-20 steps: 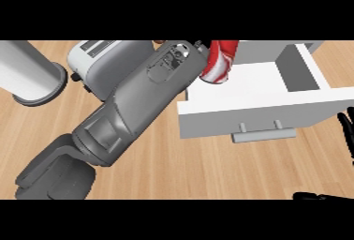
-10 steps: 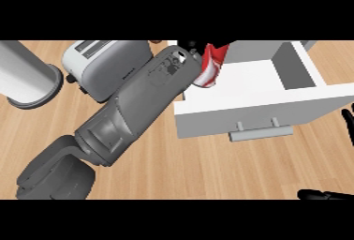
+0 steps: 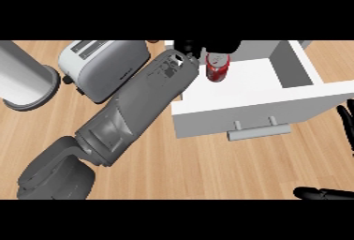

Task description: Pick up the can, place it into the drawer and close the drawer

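The red can (image 3: 216, 69) stands upright inside the open white drawer (image 3: 256, 96), near its back left corner. Almost all of the can shows. My left forearm runs up from the lower left, and my left hand (image 3: 220, 47) sits just behind and above the can, at the picture's top. Its fingers are spread wider than the can and do not wrap it. My right hand (image 3: 343, 121) rests open at the right edge, beside the drawer's front corner. The drawer's grey handle (image 3: 259, 131) faces me.
A white toaster (image 3: 104, 65) stands left of the drawer, partly under my left forearm. A grey cylinder on a round base (image 3: 21, 79) fills the far left. Bare wooden counter (image 3: 207, 168) lies in front of the drawer.
The can went from tilted in my left hand above the drawer's left rim to upright inside the drawer. The left hand moved slightly left and lower in the picture, and its fingers came off the can.
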You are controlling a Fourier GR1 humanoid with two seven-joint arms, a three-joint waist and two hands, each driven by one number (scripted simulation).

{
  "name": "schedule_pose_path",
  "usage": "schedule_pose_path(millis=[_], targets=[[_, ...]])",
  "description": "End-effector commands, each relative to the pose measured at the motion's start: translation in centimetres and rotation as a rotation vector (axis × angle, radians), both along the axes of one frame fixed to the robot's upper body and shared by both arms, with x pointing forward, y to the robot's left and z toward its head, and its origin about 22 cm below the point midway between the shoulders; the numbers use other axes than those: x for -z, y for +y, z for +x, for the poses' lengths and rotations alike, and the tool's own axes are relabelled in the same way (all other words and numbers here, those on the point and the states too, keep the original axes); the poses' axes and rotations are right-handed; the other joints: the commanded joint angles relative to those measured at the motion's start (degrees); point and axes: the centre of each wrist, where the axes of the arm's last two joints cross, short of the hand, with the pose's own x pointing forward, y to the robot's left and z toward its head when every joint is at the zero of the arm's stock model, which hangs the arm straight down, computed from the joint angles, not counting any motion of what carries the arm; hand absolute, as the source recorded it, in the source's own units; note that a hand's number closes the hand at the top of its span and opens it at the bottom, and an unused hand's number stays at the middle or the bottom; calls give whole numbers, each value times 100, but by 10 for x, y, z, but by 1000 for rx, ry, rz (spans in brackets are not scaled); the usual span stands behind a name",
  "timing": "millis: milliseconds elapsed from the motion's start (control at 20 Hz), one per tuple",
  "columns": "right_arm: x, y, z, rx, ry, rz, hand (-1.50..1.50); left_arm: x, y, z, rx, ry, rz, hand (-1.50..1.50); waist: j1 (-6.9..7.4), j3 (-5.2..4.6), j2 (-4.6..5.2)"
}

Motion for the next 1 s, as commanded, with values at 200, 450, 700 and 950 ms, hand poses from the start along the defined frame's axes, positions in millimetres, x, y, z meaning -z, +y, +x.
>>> schedule_pose_path(millis=[200,450,700,950], targets=[[2,-1,-5,-24,-5,-16,-150,14,6,0,-59,-4,-25,-150,-88,2,23],[-31,3,-9,26,-96,-162,-150,18,7,-1,-61,2,-65,-150,-55,-14,19],[-31,8,-11,10,-141,-336,-150,8,3,-1,-38,14,-114,-150,54,-10,-1],[-36,9,-4,3,-194,-436,-150,-4,-3,-4,-37,4,-184,-150,170,-7,-31]])
